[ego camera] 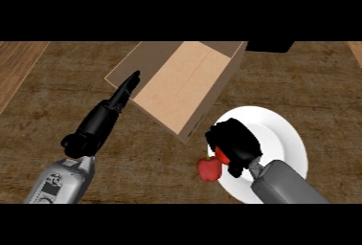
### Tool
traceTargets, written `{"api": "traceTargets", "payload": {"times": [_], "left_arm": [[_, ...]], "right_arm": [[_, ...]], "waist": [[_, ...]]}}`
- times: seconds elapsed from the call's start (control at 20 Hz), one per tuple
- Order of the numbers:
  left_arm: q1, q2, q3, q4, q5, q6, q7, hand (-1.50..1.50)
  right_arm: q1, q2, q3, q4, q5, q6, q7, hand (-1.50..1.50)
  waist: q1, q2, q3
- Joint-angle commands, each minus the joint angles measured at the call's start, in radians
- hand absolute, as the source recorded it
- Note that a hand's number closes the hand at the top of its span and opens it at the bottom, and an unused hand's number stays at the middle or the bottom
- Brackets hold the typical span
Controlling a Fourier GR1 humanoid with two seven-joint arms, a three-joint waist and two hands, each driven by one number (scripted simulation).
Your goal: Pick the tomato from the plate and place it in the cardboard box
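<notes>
Desk (42, 134): wood. Cardboard box (185, 83), upper centre, open. Plate (283, 129), lower right. Right hand (237, 143) sits over the plate, fingers curled, apparently round something red. Tomato (209, 169) lies at the plate's left rim, lower left of that nearer hand. Left hand (121, 93), fingers straight, touches the box's left wall.

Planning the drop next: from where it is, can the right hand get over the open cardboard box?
Probably yes: the right hand sits over the white plate, beside the open cardboard box, with nothing between them.
</notes>
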Motion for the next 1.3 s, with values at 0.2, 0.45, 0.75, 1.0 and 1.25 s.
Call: {"api": "traceTargets", "payload": {"times": [0.2,0.45,0.75,1.0,1.25], "left_arm": [[0.035,-0.033,-0.021,0.071,-0.027,0.030,0.045,0.00],[0.066,0.016,0.053,0.089,-0.005,0.010,0.022,0.00],[0.073,-0.003,0.039,0.087,-0.031,0.018,0.011,0.00],[0.111,-0.035,-0.001,0.035,-0.055,0.033,0.040,0.00],[0.099,0.016,0.064,0.022,-0.010,-0.023,0.050,0.00]], "right_arm": [[-0.120,-0.149,0.046,-0.099,-0.058,-0.127,-0.569,1.50],[-0.113,-0.254,-0.099,-0.225,-0.248,-0.046,-0.739,1.50],[-0.129,-0.350,-0.278,-0.361,-0.497,0.149,-0.816,1.50],[-0.117,-0.314,-0.410,-0.372,-0.630,0.196,-0.701,1.50],[-0.193,-0.317,-0.497,-0.414,-0.754,0.316,-0.512,1.50]], "waist": [[-0.063,0.007,-0.003],[-0.091,0.001,-0.005],[-0.105,-0.003,-0.006],[-0.093,-0.004,-0.005],[-0.087,-0.005,-0.006]]}}
